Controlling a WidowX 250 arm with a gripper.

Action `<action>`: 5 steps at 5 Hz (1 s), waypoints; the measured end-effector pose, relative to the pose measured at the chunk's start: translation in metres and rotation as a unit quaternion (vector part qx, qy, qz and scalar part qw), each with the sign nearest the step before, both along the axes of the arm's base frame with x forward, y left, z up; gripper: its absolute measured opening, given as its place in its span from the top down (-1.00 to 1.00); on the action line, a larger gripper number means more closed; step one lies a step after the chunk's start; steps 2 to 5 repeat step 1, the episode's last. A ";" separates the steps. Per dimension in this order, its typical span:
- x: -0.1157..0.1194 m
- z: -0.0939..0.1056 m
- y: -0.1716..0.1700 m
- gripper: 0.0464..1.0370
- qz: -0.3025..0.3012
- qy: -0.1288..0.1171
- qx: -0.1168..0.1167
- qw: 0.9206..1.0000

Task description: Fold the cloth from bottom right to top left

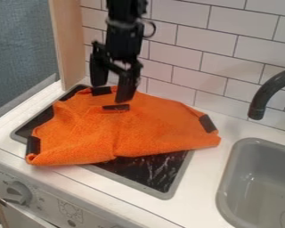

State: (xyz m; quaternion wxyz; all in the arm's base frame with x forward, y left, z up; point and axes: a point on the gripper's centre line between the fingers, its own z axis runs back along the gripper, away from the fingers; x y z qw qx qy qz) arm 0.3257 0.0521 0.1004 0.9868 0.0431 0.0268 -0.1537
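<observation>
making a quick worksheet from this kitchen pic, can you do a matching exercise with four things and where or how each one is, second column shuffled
Column 1
1. cloth
2. tap
3. gripper
4. knob

Column 2
A. curved, dark, its spout pointing down near the sink
B. on the front panel, below the worktop
C. orange with black patches, lying over much of the stove top
D. black, fingers apart, at the far part of the orange fabric

Right pairs: 1-C, 2-A, 3-D, 4-B
</observation>
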 end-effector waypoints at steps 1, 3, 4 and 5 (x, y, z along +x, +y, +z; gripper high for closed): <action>-0.001 0.036 -0.002 -0.92 -0.007 -0.054 0.001 0.999; -0.001 0.036 -0.002 -0.92 -0.007 -0.054 0.001 0.999; -0.001 0.036 -0.002 -0.92 -0.007 -0.054 0.001 0.999; -0.001 0.036 -0.002 -0.92 -0.007 -0.054 0.001 0.999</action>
